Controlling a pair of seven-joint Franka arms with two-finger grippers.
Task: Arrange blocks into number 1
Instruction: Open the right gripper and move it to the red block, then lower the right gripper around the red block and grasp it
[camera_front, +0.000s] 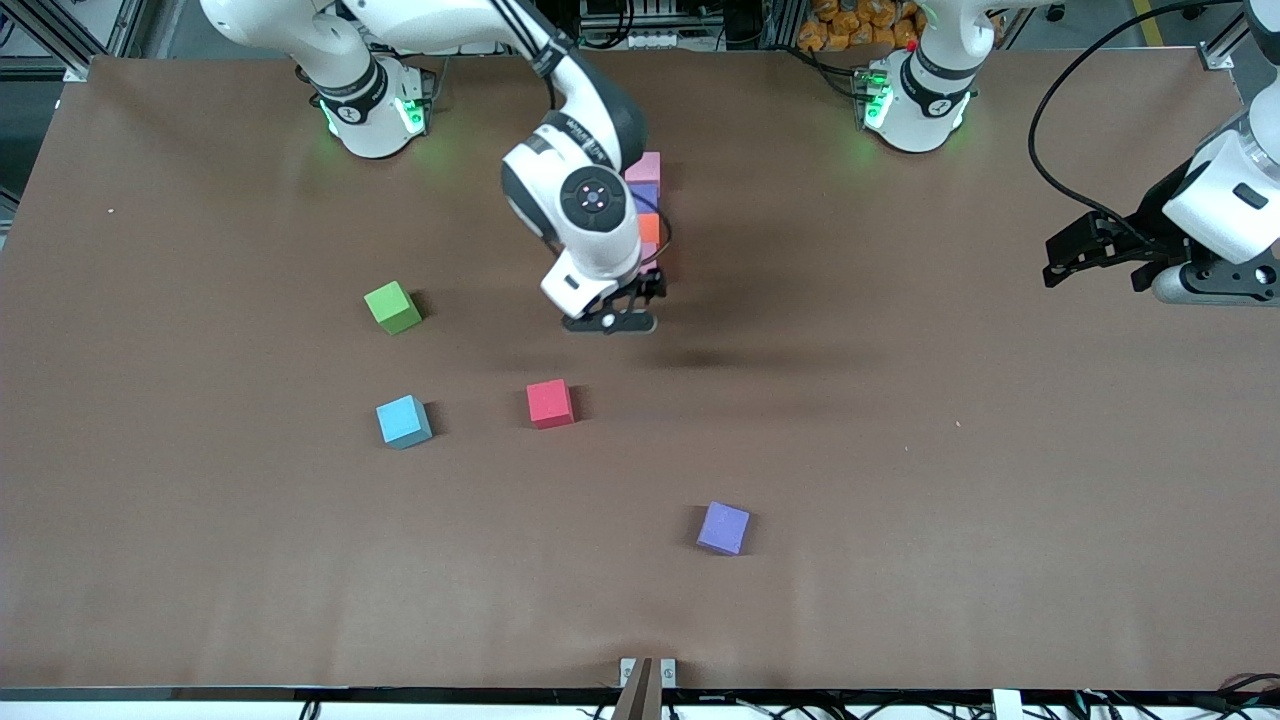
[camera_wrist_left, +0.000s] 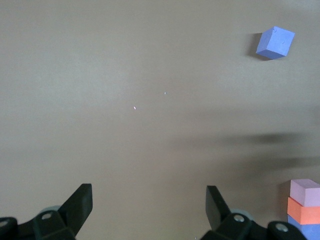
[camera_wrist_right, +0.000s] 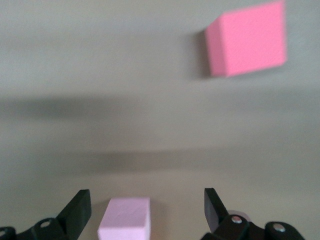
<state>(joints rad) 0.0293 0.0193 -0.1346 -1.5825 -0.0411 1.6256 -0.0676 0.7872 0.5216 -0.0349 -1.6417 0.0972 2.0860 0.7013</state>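
Observation:
Several blocks stand in a column on the table: pink (camera_front: 645, 167), purple (camera_front: 645, 197), orange (camera_front: 648, 228), then a second pink block (camera_front: 650, 253) mostly hidden by the right arm. My right gripper (camera_front: 625, 310) hangs open over that end; the pink block (camera_wrist_right: 125, 217) sits on the table below its fingers (camera_wrist_right: 80, 207), untouched. Loose on the table are the green (camera_front: 393, 307), light blue (camera_front: 403, 421), red (camera_front: 550, 403) and purple (camera_front: 723, 528) blocks. The red block (camera_wrist_right: 247, 40) also shows in the right wrist view. My left gripper (camera_front: 1075, 255) waits open and empty (camera_wrist_left: 147, 192) at its end of the table.
The left wrist view shows the loose purple block (camera_wrist_left: 275, 42) and the column's pink (camera_wrist_left: 305, 191) and orange (camera_wrist_left: 303, 210) blocks. A black cable (camera_front: 1050, 120) loops over the table by the left arm. A small clamp (camera_front: 645, 675) sits on the table's front edge.

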